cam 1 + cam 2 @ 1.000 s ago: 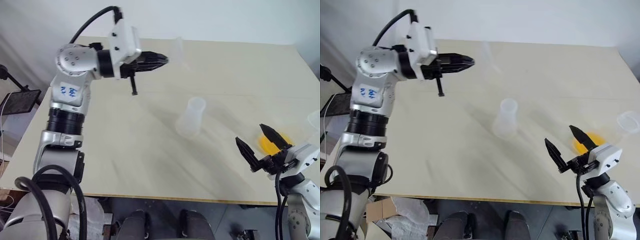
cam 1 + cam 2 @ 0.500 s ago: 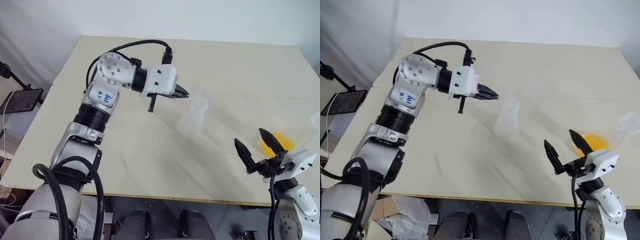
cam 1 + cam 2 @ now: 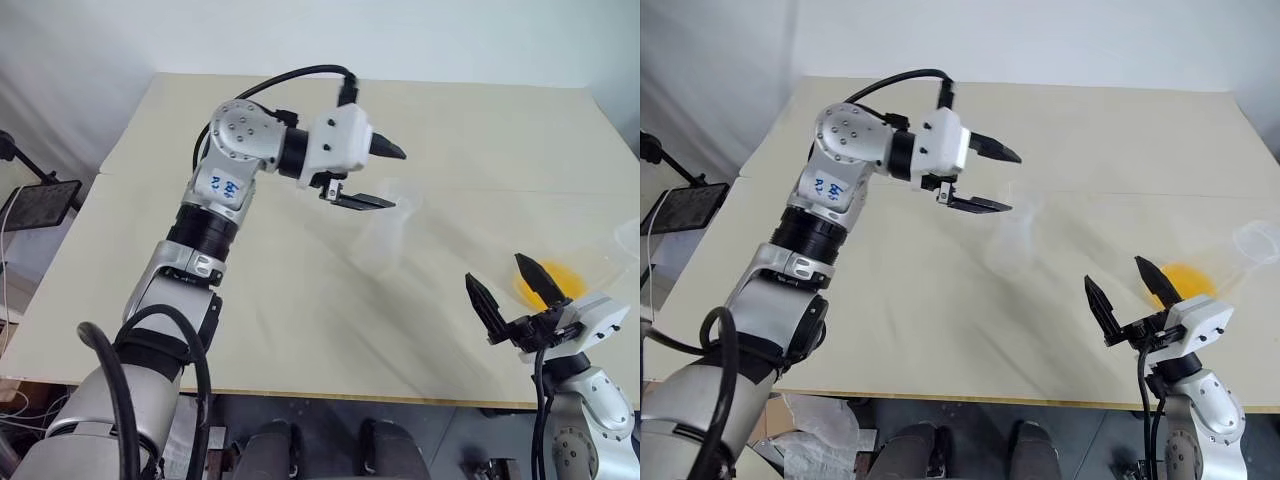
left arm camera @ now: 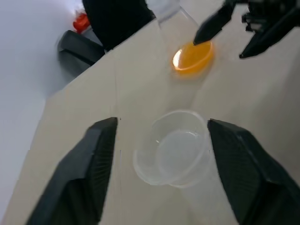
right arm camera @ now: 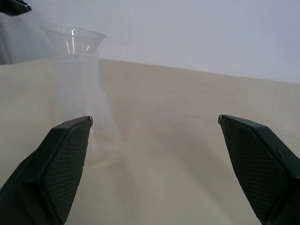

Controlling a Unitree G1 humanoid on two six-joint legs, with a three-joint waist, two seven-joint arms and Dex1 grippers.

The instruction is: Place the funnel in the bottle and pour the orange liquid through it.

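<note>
A: What do the head views show?
B: A pale table (image 3: 250, 300) carries a clear bottle (image 3: 385, 240) at its middle, with the clear funnel (image 4: 173, 150) seated in the bottle's mouth. Orange liquid (image 3: 550, 283) sits in a clear flask (image 3: 1230, 262) standing at the right edge. The left gripper (image 3: 385, 178) reaches in level from the left, its fingers spread wide just above the funnel, holding nothing. The right gripper (image 3: 515, 290) stands low, just beside the orange liquid, fingers wide apart and empty.

A: And the left wrist view?
B: It looks down into the funnel between two parted fingers (image 4: 89, 173), which do not touch it.

A: The right wrist view?
B: The bottle stands upright beyond the spread fingers (image 5: 56, 159), well apart from them.
</note>
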